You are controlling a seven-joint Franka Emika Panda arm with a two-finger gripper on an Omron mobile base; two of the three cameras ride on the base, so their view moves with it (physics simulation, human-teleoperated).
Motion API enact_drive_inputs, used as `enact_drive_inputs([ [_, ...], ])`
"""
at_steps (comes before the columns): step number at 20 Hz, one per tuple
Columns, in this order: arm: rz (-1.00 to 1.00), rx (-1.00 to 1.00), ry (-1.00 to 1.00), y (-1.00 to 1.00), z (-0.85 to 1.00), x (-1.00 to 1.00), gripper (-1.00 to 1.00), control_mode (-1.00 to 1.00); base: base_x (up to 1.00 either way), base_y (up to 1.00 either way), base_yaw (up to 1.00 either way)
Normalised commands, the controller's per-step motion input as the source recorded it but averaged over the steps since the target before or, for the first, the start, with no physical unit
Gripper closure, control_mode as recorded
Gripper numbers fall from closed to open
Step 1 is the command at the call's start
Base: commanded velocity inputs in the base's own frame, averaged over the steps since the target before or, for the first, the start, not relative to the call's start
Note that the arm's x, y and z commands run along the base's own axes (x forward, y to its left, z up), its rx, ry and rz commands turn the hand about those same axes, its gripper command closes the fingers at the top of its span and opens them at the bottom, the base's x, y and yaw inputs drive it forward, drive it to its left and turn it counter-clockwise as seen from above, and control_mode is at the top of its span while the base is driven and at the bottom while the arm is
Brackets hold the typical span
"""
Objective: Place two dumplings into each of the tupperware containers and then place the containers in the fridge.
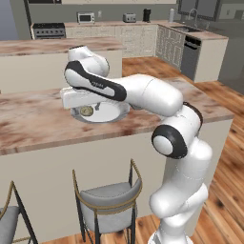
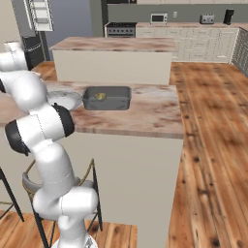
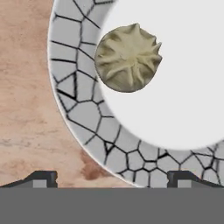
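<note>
**A:** Over the round plate [image 3: 83,113] on the worktop [image 1: 33,119], the claw [image 3: 111,178] hangs with its jaws spread wide, nothing between them. Both dark fingertips [image 3: 41,178] sit far apart at the bottom of the hand view.

**B:** And the dumpling?

**A:** One dumpling [image 3: 127,58] sits right there on the plate, pleated and pale olive, on the smooth white middle just inside the cracked-pattern rim. It lies ahead of the claw, not touched by either tip. From the left base view you catch it as a small tan lump [image 1: 86,111] on the plate, tucked under the arm's hand.

**B:** What about the containers?

**A:** One tupperware container [image 2: 106,98] shows in the right base view, a shallow grey tray on the same worktop, just beside the plate. There's a second dumpling [image 2: 100,96] lying inside it, toward its left half.

**B:** Anything else around?

**A:** A stool [image 1: 108,200] stands below the worktop's near edge, beside the arm.
</note>
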Motion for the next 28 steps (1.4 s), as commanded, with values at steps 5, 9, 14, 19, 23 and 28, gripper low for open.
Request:
enact_drive_inputs([
  [5, 0.01, 0.10, -0.05, 0.00, -0.01, 0.64, -1.00, -1.00, 0.00, 0.00, 0.00],
  [9, 0.00, 0.00, -0.02, 0.00, -0.02, 0.65, -1.00, -1.00, 0.00, 0.00, 0.00],
  [14, 0.00, 0.00, 0.01, 0.12, -0.01, 0.56, -1.00, -1.00, 0.00, 0.00, 0.00],
  [19, 0.01, 0.00, 0.07, 0.25, -0.05, 0.25, -1.00, -1.00, 0.00, 0.00, 0.00],
  [23, 0.01, 0.00, 0.03, 0.09, -0.17, 0.01, -1.00, -1.00, 0.00, 0.00, 0.00],
  [28, 0.00, 0.00, 0.00, 0.00, -0.11, -0.02, -1.00, -1.00, 0.00, 0.00, 0.00],
])
